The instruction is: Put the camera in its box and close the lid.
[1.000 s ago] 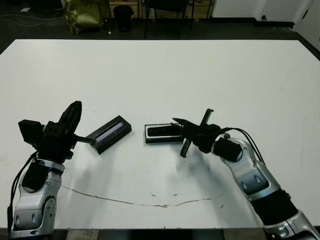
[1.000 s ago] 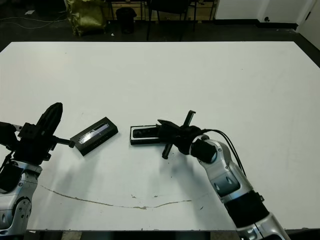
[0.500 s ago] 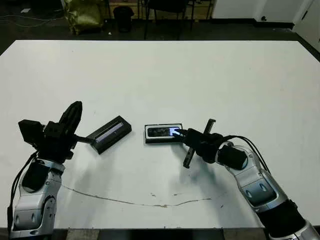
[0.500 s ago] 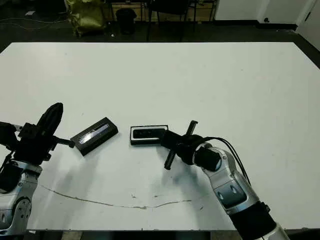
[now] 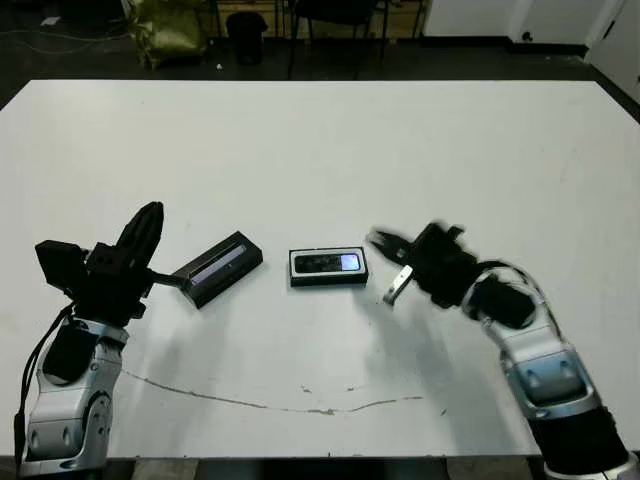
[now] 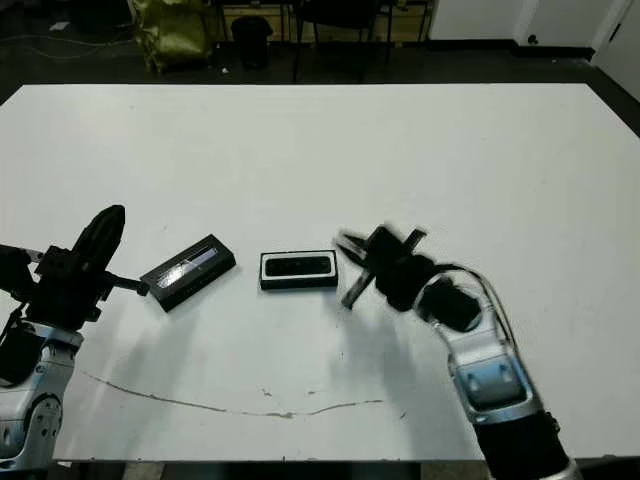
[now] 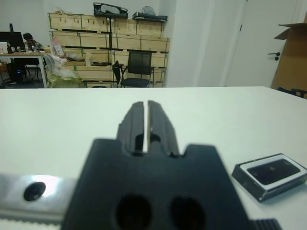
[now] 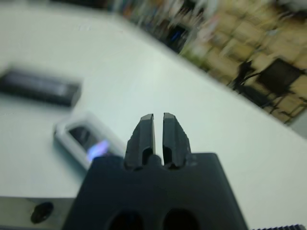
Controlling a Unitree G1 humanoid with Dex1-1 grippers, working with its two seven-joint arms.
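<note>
No brand, label or writing could be read on anything. The box sat near the middle of the white table, and the camera lay flat inside it, a dark bar framed by the white lining. The lid rested apart on the table to the box's left, silvery strip up, angled. The right gripper hovered just right of the box, blurred in the head views; its wrist view showed the two fingers drawn nearly together, holding nothing. The left gripper stood left of the lid, its fingers likewise almost closed and empty.
</note>
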